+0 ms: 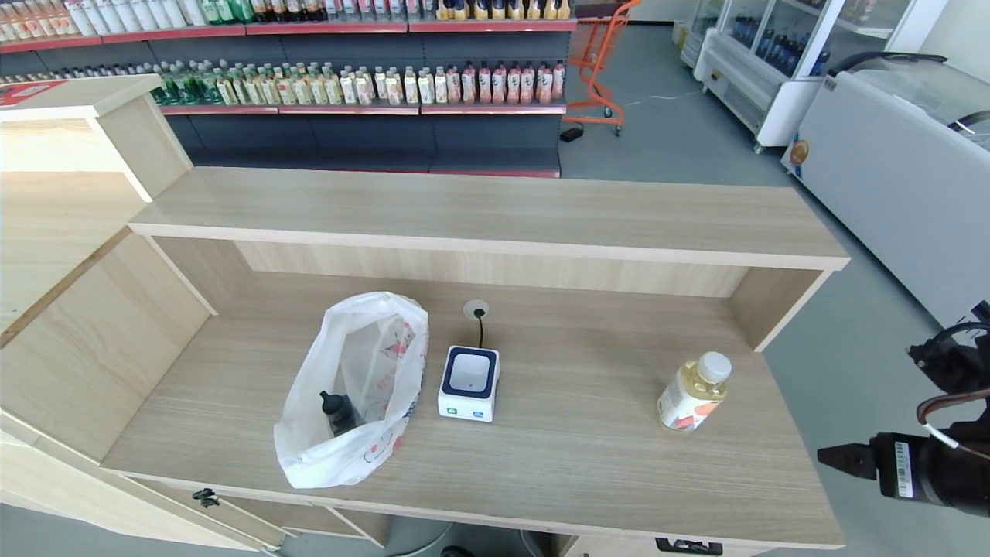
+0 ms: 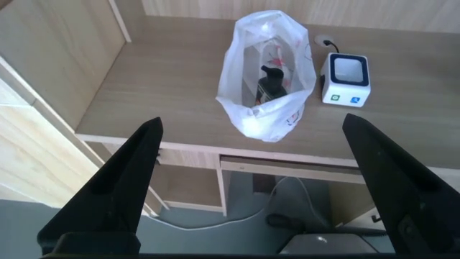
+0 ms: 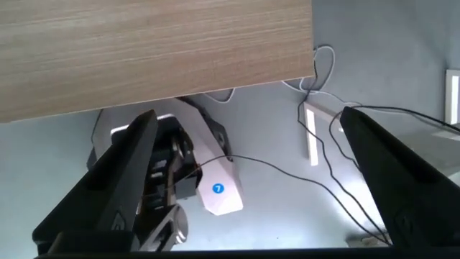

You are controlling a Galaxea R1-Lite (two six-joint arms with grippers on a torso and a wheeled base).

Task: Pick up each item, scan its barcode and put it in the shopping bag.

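Mid-counter: a small white box scanner [image 1: 469, 382] with a dark-blue-framed window on top, black cord running from its back to a round hole in the pale wooden counter [image 1: 588, 464].

Just beside the scanner, on the robot's left: a white plastic shopping bag [image 1: 371, 348] with red print, slumped on the wood, mouth gaping toward the front edge. Showing through that mouth, a dark bottle [image 1: 338, 412] with a black cap, already down in the bag.

Well off to the scanner's right, nothing touching it: a clear plastic bottle of pale yellow drink [image 1: 694, 391], white cap, white-and-orange label, standing upright on the counter. Not yet bagged.

Left gripper [image 2: 251, 187]: black fingers spread wide, grasping nothing. Hangs off the counter's front edge, on the bag's side of the scanner, looking down at both.

Right gripper [image 3: 244, 180]: splayed just as wide, empty too. Sits out past the counter's front right corner, farther from the scanner than the yellow drink, over grey floor and loose black cables [image 3: 323, 147].
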